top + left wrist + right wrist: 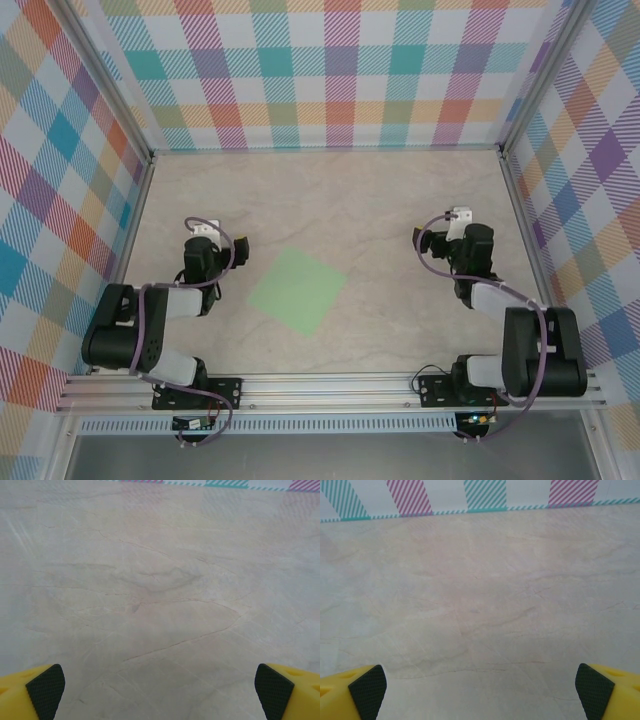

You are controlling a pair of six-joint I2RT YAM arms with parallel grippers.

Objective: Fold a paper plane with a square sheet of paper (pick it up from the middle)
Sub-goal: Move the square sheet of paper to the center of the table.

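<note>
left gripper [160, 692]: jaws are spread wide and nothing is held; bare marbled table [160, 580] is seen between the black pads [46, 690].
right gripper [481, 692]: jaws are spread wide and nothing is held.
square sheet of paper [298, 291]: laid flat, corner-on, to the left gripper's right and the right gripper's left; touched by neither, nearer the left one.
</note>
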